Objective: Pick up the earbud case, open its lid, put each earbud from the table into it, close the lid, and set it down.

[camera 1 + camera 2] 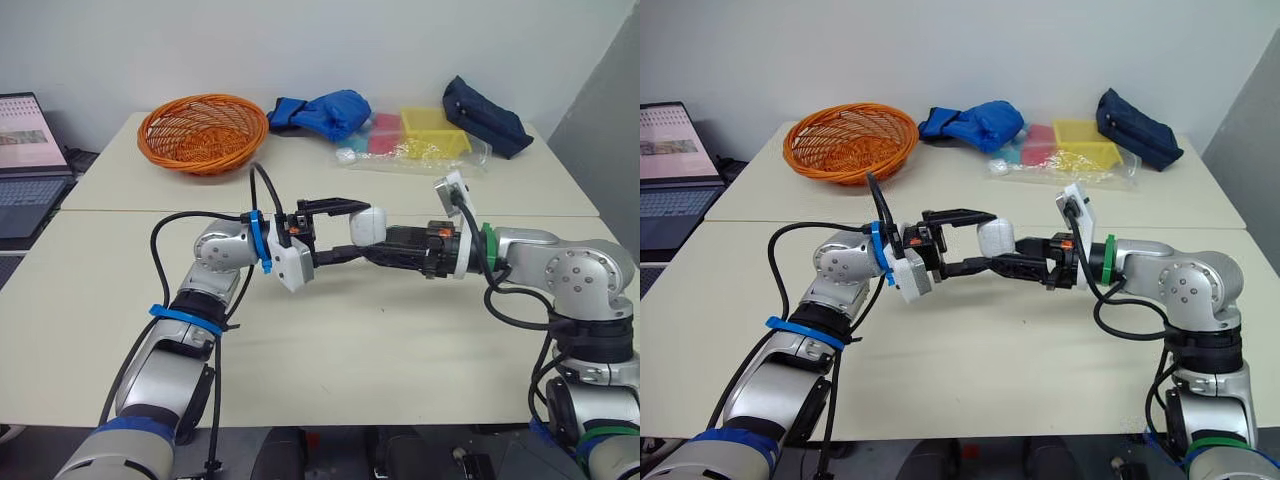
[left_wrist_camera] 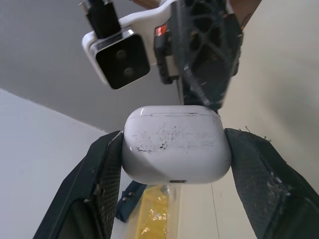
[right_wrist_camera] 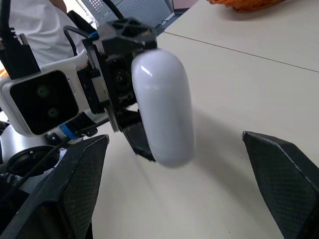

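Pinching the earbud case at mid-frame, clear above the tabletop, the left jaws pressed its two sides, while the right jaws stood spread around it, apparently not touching. The case looked light, rigid and glossy (likely slippery), so a hold below the lid seam seemed wisest.

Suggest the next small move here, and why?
Probably close the right end effector on the white rounded plastic earbud case so the left can let go. The left end effector clamps the case above the table, its lid looks shut, and the right fingers stand open around it.
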`<state>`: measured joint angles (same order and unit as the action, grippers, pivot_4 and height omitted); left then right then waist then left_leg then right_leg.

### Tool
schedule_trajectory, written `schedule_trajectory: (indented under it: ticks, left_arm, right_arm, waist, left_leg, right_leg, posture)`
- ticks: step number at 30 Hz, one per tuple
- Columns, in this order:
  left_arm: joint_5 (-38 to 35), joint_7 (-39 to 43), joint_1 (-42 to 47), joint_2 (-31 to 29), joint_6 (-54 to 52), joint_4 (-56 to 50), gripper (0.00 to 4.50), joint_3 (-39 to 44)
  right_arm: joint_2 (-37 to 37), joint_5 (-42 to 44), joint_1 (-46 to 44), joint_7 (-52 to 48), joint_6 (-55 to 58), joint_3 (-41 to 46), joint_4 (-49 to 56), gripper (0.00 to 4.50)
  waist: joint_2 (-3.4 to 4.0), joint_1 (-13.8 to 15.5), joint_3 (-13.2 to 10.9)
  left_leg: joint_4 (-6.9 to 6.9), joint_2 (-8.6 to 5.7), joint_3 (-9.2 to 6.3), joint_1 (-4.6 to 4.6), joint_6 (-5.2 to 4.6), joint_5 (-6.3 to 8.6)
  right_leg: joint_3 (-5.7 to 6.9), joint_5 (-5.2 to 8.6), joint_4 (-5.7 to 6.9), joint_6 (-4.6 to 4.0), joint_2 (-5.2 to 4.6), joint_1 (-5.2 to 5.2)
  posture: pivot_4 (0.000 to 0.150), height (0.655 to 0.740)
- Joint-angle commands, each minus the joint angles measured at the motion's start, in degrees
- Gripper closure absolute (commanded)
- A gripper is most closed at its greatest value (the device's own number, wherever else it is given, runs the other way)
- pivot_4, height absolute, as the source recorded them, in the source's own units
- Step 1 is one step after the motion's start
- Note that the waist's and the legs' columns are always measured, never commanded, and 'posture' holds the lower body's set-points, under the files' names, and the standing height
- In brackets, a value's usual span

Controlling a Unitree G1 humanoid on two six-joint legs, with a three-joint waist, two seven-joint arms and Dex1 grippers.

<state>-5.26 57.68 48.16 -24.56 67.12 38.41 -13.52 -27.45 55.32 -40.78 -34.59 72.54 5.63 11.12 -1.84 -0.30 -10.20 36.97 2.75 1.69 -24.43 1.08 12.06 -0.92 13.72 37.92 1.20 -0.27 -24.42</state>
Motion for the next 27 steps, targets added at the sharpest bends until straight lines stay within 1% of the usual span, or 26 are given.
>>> schedule_trajectory:
  ticks: [1,4,7,9,11,12,13,15,16,20,22,24,27]
  left_arm:
    - [-2.03,-0.07,1.98,-0.43,1.87,0.04,1.69,-0.51]
    - [-2.16,0.05,2.23,-0.41,2.03,0.66,1.69,-0.73]
    - [-2.26,-0.2,2.54,-0.27,2.21,0.84,1.69,-0.87]
    - [-1.93,-0.22,2.74,-0.27,2.59,1.08,1.69,-1.07]
    - [-1.59,-0.39,2.89,-0.22,3.0,1.46,1.69,-1.12]
    - [-1.47,-0.46,2.92,-0.19,3.3,1.57,1.69,-1.2]
    - [-1.51,-0.5,2.87,-0.17,3.64,1.51,1.69,-1.33]
    - [-1.66,-0.52,2.7,-0.18,3.84,1.26,1.69,-1.58]
    - [-1.73,-0.65,2.67,-0.19,3.73,1.06,1.69,-1.57]
    - [-1.53,-0.99,2.79,-0.25,3.63,0.98,1.69,-1.44]
    - [-2.4,-0.22,3.11,-0.37,1.88,0.23,1.69,-1.76]
    - [-3.29,0.97,3.72,-0.34,-3.2,-0.84,0.94,-2.02]
    - [-7.84,8.17,3.57,-2.17,-14.17,-6.29,0.02,-4.19]
  right_arm:
    - [0.24,1.55,-1.65,0.74,0.53,1.71,0.42,0.0]
    - [0.5,1.72,-2.11,0.96,1.05,1.89,-0.25,0.0]
    - [0.32,2.11,-1.89,0.24,1.85,1.43,-0.16,0.62]
    - [0.28,2.23,-1.75,0.0,2.24,1.3,-0.07,1.29]
    - [0.32,2.2,-1.6,-0.02,2.28,1.16,0.01,2.1]
    - [0.31,2.05,-1.44,-0.17,2.11,0.96,0.08,2.41]
    - [0.48,1.9,-1.41,-0.07,1.93,1.01,-0.17,2.87]
    - [0.45,1.56,-1.59,-0.17,1.44,0.95,-0.73,3.57]
    - [0.28,1.53,-1.86,-0.37,1.36,1.06,-1.11,3.64]
    - [-0.19,1.32,-2.14,-1.09,1.14,0.93,-1.31,3.64]
    - [-0.64,0.68,-2.17,-1.73,0.37,0.35,-1.07,3.64]
    - [-1.47,-0.34,-2.27,-2.68,-0.64,-0.4,-0.95,3.64]
    - [-2.58,-3.37,-2.25,-3.43,-3.81,-1.7,-0.87,3.65]
  waist:
    - [0.0,0.0,0.0]
    - [0.0,0.01,0.0]
    - [0.0,0.0,0.0]
    - [0.0,0.01,0.0]
    - [0.0,0.01,0.0]
    - [0.0,0.01,0.0]
    - [0.0,0.01,0.0]
    - [0.0,0.0,0.0]
    - [0.0,0.0,0.0]
    - [0.0,0.0,0.0]
    - [0.0,0.0,0.0]
    - [0.0,-0.01,0.0]
    - [0.0,-0.17,0.0]
  left_leg:
    - [0.0,0.0,0.0,0.0,0.0,0.0]
    - [0.0,0.0,0.0,0.0,0.0,0.0]
    - [0.0,0.0,0.01,0.0,0.0,0.0]
    - [0.0,0.0,0.0,0.0,0.0,0.0]
    - [-0.01,0.01,0.0,0.0,0.0,0.0]
    - [-0.01,0.01,0.0,0.0,0.0,0.0]
    - [0.0,0.01,-0.01,0.0,0.0,0.0]
    - [0.0,0.0,-0.01,0.0,0.0,0.0]
    - [0.0,0.01,0.0,0.0,0.0,0.0]
    - [0.0,0.01,0.0,0.0,0.0,0.0]
    - [0.0,0.01,-0.01,0.0,0.0,0.0]
    - [0.0,0.0,-0.01,0.0,0.0,0.0]
    - [0.01,0.0,0.0,-0.01,0.0,0.0]
  right_leg:
    - [0.0,0.0,0.01,0.0,0.0,0.0]
    - [0.0,0.0,0.0,0.0,0.0,0.0]
    - [-0.01,0.0,-0.01,0.0,0.0,0.0]
    - [0.0,0.0,-0.01,0.0,0.0,0.0]
    - [0.0,0.0,0.0,-0.01,0.01,0.0]
    - [0.0,0.0,0.0,-0.01,0.01,0.0]
    - [0.0,0.0,0.0,0.0,0.01,0.0]
    - [0.0,0.0,0.0,0.0,0.02,0.0]
    - [0.0,0.0,0.01,0.0,0.01,0.0]
    - [0.0,0.0,0.0,0.0,0.02,0.0]
    - [0.0,0.0,0.0,-0.01,0.01,0.0]
    - [0.0,0.0,0.01,0.0,0.02,0.0]
    - [-0.01,0.0,0.01,0.0,0.02,0.0]
  posture:
    - [0.15,0.74]
    - [0.15,0.74]
    - [0.15,0.74]
    - [0.15,0.74]
    - [0.15,0.74]
    - [0.15,0.74]
    - [0.15,0.74]
    - [0.15,0.74]
    - [0.15,0.74]
    - [0.15,0.74]
    - [0.15,0.74]
    - [0.15,0.74]
    - [0.15,0.74]
